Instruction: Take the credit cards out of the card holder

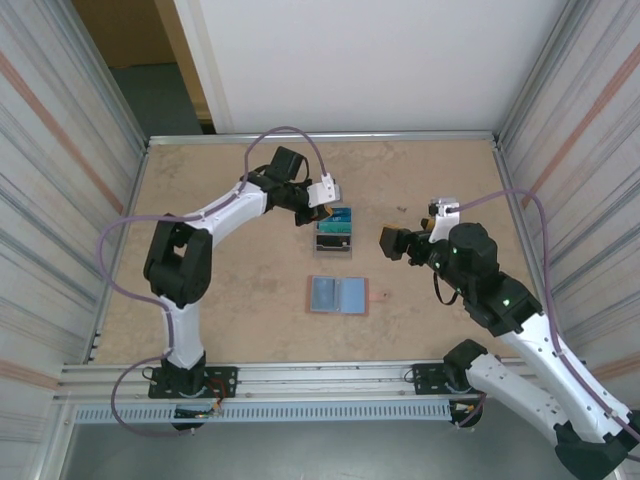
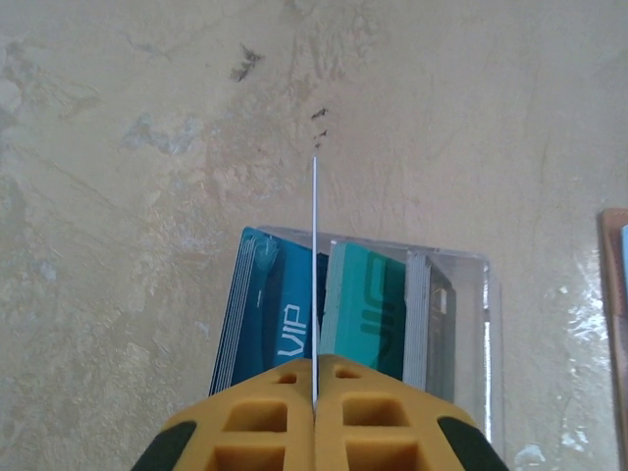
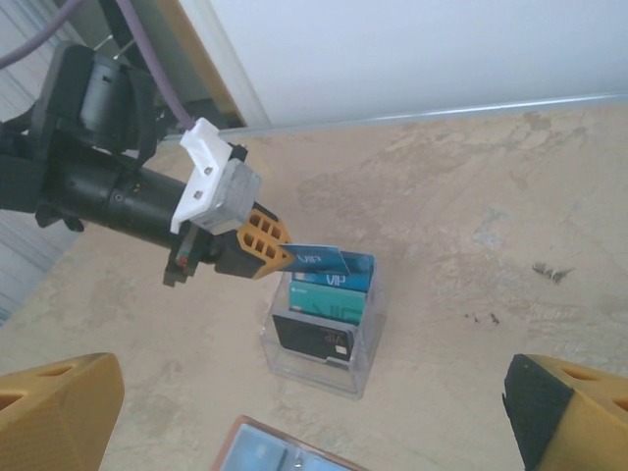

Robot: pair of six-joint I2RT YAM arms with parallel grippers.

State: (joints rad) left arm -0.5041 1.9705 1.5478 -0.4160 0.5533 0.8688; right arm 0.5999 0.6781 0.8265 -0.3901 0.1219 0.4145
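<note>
Left gripper (image 2: 314, 385) pinches card (image 3: 316, 259) edge-on above stand (image 2: 466, 294), right gripper (image 1: 392, 242) spread idle; thin hold may slip, card missing its slot.

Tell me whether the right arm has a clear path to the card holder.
Probably yes: the right fingers stand open, the card holder lies open on the table nearby, nothing between them.

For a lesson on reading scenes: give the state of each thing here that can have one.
Left gripper: shut on a blue card.
Blue card: held over the stand.
Right gripper: open, empty.
Card holder: open, flat on the table.
Stand: upright, holding cards.
</note>
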